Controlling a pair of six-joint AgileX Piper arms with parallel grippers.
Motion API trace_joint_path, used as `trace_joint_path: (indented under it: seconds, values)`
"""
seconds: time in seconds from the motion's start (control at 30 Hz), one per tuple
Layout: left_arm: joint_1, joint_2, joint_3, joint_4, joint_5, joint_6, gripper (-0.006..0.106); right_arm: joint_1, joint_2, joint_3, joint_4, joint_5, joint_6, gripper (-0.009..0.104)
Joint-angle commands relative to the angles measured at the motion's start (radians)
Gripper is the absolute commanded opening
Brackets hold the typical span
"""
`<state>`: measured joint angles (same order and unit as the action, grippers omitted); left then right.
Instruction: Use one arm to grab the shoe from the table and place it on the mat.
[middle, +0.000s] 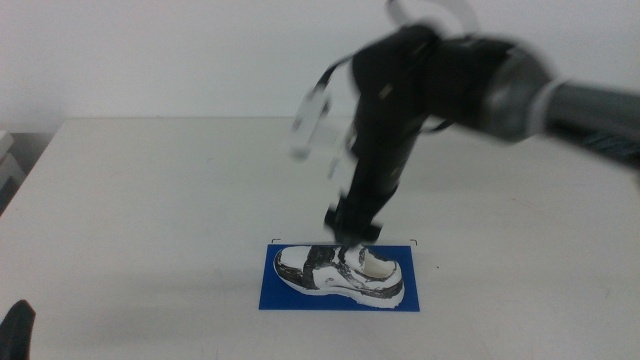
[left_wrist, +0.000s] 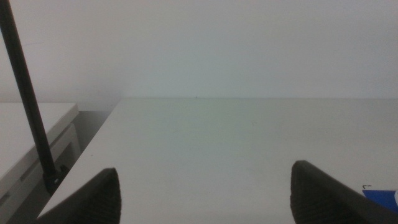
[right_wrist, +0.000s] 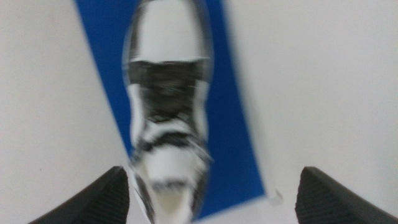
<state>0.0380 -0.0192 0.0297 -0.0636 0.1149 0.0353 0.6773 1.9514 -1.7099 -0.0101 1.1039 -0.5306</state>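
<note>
Middle view: shoe (middle: 341, 273) lying on the mat (middle: 268, 291), toe toward the picture's left, sole down, well inside the blue. Right gripper (middle: 352, 228) just above the heel end, blurred, apparently clear of the shoe. By the look of it, placing and release done, right gripper already withdrawing. Rest of the withdrawal calls only for a straight lift away, without clipping the heel collar. Left gripper (middle: 17, 328) parked at the bottom-left edge, well apart from everything.

Left wrist view: bare worktop (left_wrist: 236, 149), a sliver of mat at one edge, left fingers (left_wrist: 102, 194) spread wide with nothing between them.

Right wrist view: shoe (right_wrist: 168, 112) seen from above, lengthwise on the mat (right_wrist: 227, 124). Right fingers (right_wrist: 93, 199) spread wide, one on each side of the heel end, no contact visible, so nothing held. Heavy blur; exact clearance impossible to judge.
</note>
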Motion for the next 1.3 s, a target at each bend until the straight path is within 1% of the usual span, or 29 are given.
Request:
trace_joint_path:
  seconds: [0.0,0.13,0.23,0.37,0.5,0.7,0.83,0.9,1.13,1.27]
  values:
    - [-0.005,-0.007,0.005,-0.013,-0.081,-0.012,0.094,-0.037,-0.14,-0.022,-0.013,-0.006,0.09,0.079]
    - [-0.005,-0.007,0.005,-0.013,-0.081,-0.012,0.094,-0.092,-0.263,-0.019,-0.052,-0.007,0.251,0.077]
    - [-0.005,-0.007,0.005,-0.013,-0.081,-0.012,0.094,-0.143,-0.378,0.032,-0.076,-0.051,0.358,0.075]
    - [-0.005,-0.007,0.005,-0.013,-0.081,-0.012,0.094,-0.228,-0.525,0.154,-0.077,-0.141,0.446,0.074]
    - [-0.005,-0.007,0.005,-0.013,-0.081,-0.012,0.094,-0.348,-0.698,0.31,-0.076,-0.232,0.516,0.074]
    - [-0.005,-0.007,0.005,-0.013,-0.081,-0.012,0.094,-0.508,-0.956,0.612,-0.071,-0.414,0.538,0.074]
    - [-0.005,-0.007,0.005,-0.013,-0.081,-0.012,0.094,-0.581,-1.14,0.828,-0.039,-0.588,0.538,0.074]
    - [-0.005,-0.007,0.005,-0.013,-0.081,-0.012,0.094,-0.593,-1.218,0.928,-0.024,-0.668,0.538,0.074]
    - [-0.005,-0.007,0.005,-0.013,-0.081,-0.012,0.094,-0.593,-1.463,1.263,-0.024,-0.902,0.538,0.074]
    - [-0.005,-0.007,0.005,-0.013,-0.081,-0.012,0.094,-0.593,-1.571,1.392,-0.024,-0.971,0.538,0.074]
